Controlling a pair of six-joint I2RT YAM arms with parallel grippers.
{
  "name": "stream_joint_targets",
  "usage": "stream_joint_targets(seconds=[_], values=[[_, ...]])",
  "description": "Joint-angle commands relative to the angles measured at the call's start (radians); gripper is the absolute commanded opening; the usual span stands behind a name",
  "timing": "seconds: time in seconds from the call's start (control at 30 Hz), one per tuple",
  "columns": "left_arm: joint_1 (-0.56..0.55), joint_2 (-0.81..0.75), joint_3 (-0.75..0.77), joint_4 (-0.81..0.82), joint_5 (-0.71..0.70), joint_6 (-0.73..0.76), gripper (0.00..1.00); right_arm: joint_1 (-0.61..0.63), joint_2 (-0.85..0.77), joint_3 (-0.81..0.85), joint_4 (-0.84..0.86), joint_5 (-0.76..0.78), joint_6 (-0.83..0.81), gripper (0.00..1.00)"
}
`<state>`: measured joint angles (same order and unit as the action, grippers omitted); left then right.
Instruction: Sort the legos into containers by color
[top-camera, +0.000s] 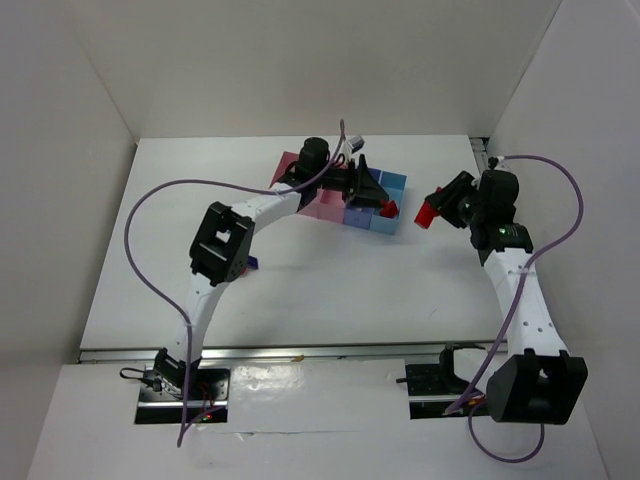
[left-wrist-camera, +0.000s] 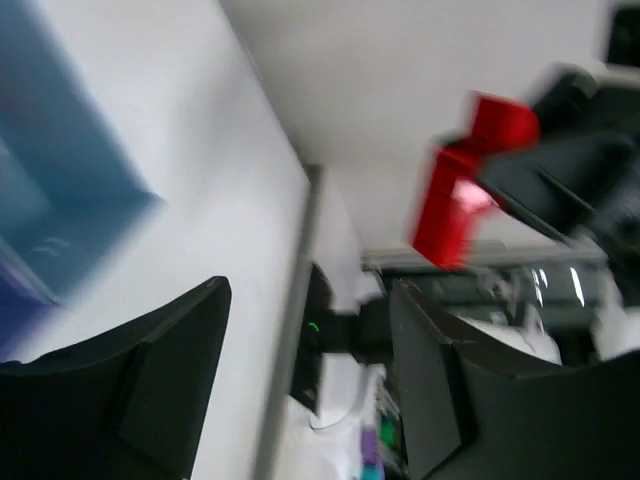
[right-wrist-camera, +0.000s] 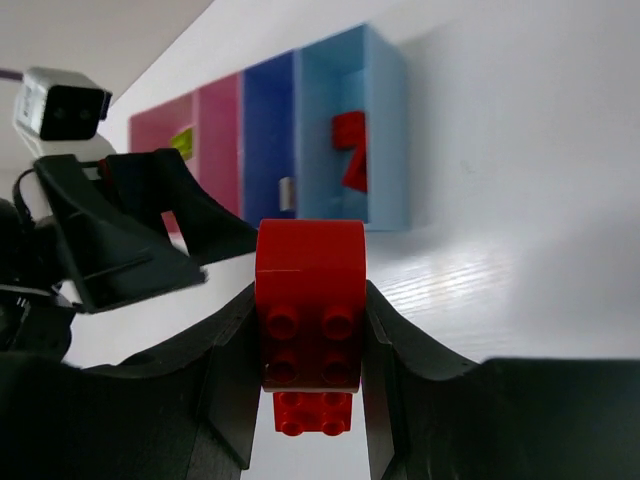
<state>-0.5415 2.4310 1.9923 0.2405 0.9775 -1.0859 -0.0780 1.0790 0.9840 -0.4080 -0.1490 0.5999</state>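
Far left, a small dark-blue lego (top-camera: 252, 263) lies on the table (top-camera: 330, 290) just beside my left arm's elbow, not yet sorted. The left gripper (left-wrist-camera: 310, 300) hangs over the containers (top-camera: 325, 208), jaws apart and nothing between them (that wrist view is blurred, but the gap is plain).

In the row I see a lime-green piece (right-wrist-camera: 182, 142) in a pink compartment. A red lego (right-wrist-camera: 350, 150) lies in the light-blue end compartment (right-wrist-camera: 385, 130).

Further right, the right gripper (right-wrist-camera: 310, 305) is clenched on a red brick (right-wrist-camera: 310, 260), studded face toward its wrist camera. The brick hangs above the table, near the right side of the light-blue end compartment and apart from it.

I judge the step in hand to be delivering this red brick to join the red one already binned. The next move calls for shifting the right gripper leftward until the brick sits between the left gripper's open jaws, for the left to close on it. The left gripper hangs close to the light-blue end compartment, so I would want it to take hold of the brick.
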Motion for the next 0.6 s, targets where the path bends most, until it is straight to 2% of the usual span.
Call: stream_joint_targets(seconds=[0.0, 0.03, 0.07, 0.13, 0.3, 0.5, 0.57], values=[[0.017, -0.153, -0.157, 0.519, 0.185, -0.242, 0.78, -0.011, 0.021, 0.03, 0.177, -0.223, -0.045, 0.28], [0.017, -0.153, -0.218, 0.639, 0.216, -0.393, 0.81, -0.011, 0.021, 0.021, 0.208, -0.303, -0.028, 0.28], [0.017, -0.153, -0.228, 0.787, 0.231, -0.446, 0.84, -0.011, 0.033, 0.007, 0.236, -0.338, -0.017, 0.28], [0.008, -0.144, -0.228, 0.859, 0.271, -0.528, 0.84, -0.011, 0.047, -0.007, 0.326, -0.443, 0.029, 0.28], [-0.014, -0.165, -0.271, 0.894, 0.271, -0.516, 0.84, -0.011, 0.094, -0.042, 0.492, -0.587, 0.118, 0.28], [-0.023, -0.174, -0.253, 0.795, 0.262, -0.442, 0.85, -0.011, 0.125, -0.039, 0.515, -0.658, 0.138, 0.28], [-0.035, -0.174, -0.207, 0.767, 0.239, -0.428, 0.82, -0.011, 0.134, -0.039, 0.515, -0.667, 0.138, 0.28]])
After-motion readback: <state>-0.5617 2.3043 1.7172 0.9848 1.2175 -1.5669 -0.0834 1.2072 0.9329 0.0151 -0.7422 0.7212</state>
